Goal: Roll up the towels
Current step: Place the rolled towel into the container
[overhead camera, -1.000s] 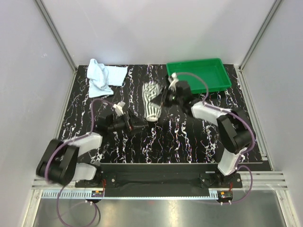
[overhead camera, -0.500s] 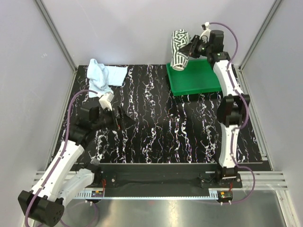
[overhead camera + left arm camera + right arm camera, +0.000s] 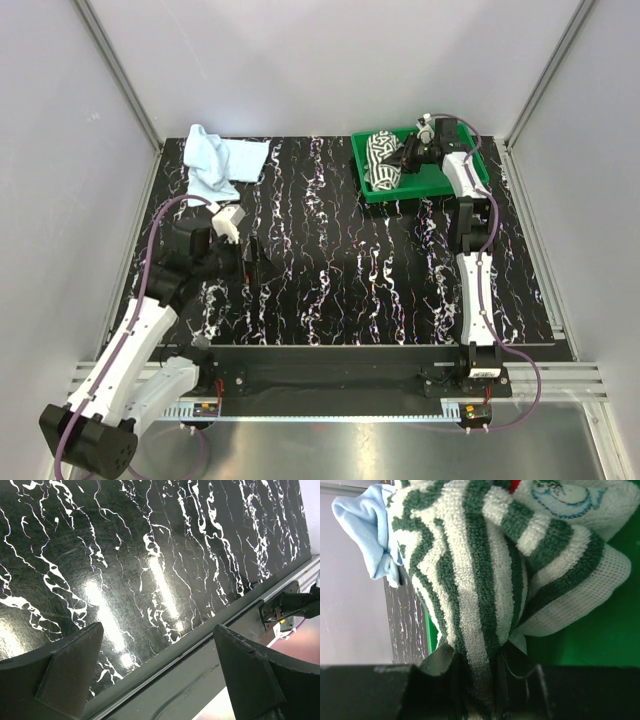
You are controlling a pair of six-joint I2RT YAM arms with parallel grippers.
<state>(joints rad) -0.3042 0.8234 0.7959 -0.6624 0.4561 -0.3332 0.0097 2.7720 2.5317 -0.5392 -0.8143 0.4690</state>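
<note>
The green-and-white striped towel (image 3: 382, 160) lies bundled in the green tray (image 3: 462, 150) at the back right. My right gripper (image 3: 406, 157) is shut on it; in the right wrist view the striped towel (image 3: 480, 580) is pinched between my fingers, over the tray's green floor (image 3: 590, 640). The pale blue towel (image 3: 220, 163) lies crumpled at the back left of the table, and shows in the right wrist view (image 3: 370, 535). My left gripper (image 3: 250, 262) is open and empty over the table's left middle; its view (image 3: 157, 650) shows only the marbled table top and its front edge.
The black marbled table top (image 3: 340, 270) has a metal rail (image 3: 330, 385) along its near edge. Grey enclosure walls stand on the left, back and right. The right arm (image 3: 475, 270) stretches from its base up to the tray.
My right gripper has carried the striped towel from the table's middle up high, then down into the green tray. My left arm pulled back to the left.
</note>
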